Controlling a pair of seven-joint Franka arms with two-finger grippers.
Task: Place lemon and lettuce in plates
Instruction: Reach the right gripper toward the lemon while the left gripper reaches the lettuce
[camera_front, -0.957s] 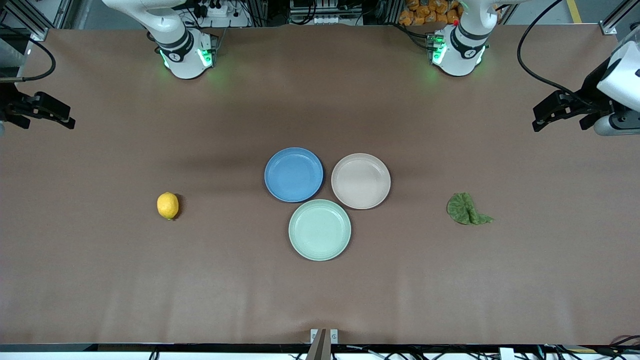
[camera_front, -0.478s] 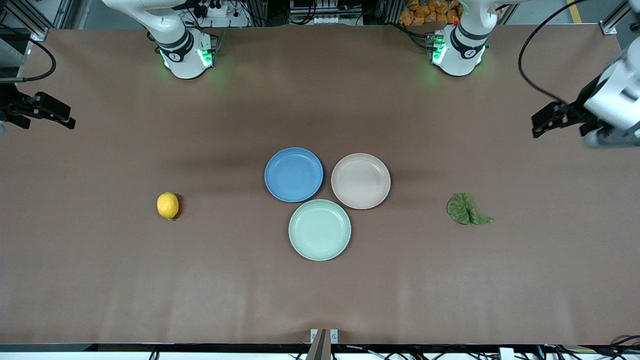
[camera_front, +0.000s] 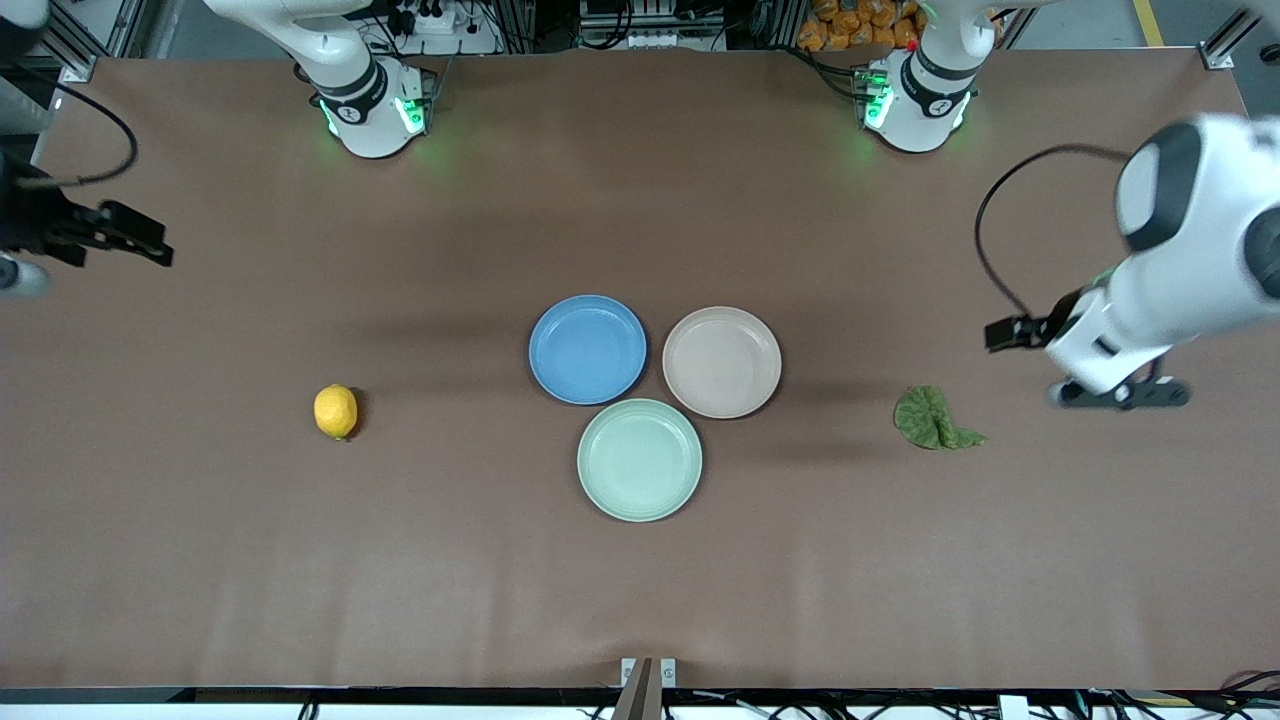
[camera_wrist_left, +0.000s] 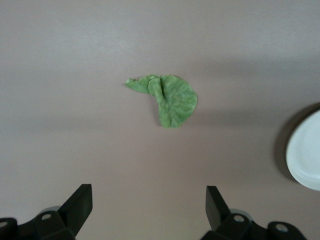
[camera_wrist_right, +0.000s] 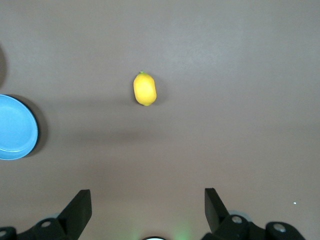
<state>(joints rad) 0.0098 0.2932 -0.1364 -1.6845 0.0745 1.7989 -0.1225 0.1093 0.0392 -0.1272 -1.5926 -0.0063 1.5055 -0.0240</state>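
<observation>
The yellow lemon (camera_front: 335, 411) lies on the table toward the right arm's end. The dark green lettuce (camera_front: 935, 419) lies toward the left arm's end. The blue plate (camera_front: 587, 349) and the beige-pink plate (camera_front: 721, 361) sit side by side mid-table, both empty. My left gripper (camera_front: 1122, 393) hangs open and empty in the air, over the table beside the lettuce. Its wrist view shows the lettuce (camera_wrist_left: 172, 100) ahead of the open gripper (camera_wrist_left: 147, 189). My right gripper (camera_front: 140, 240) is open and empty, high at the table's end. Its wrist view shows the lemon (camera_wrist_right: 145, 89) ahead of the gripper (camera_wrist_right: 147, 192).
A pale mint-green plate (camera_front: 639, 459) sits nearer the front camera, touching the other two plates. The beige-pink plate's rim (camera_wrist_left: 306, 155) shows in the left wrist view. The blue plate's rim (camera_wrist_right: 20, 127) shows in the right wrist view.
My left arm has swung in from the table's end and down toward the lettuce. My right gripper has shifted slightly toward the table's middle. The lemon, lettuce and plates have not moved.
</observation>
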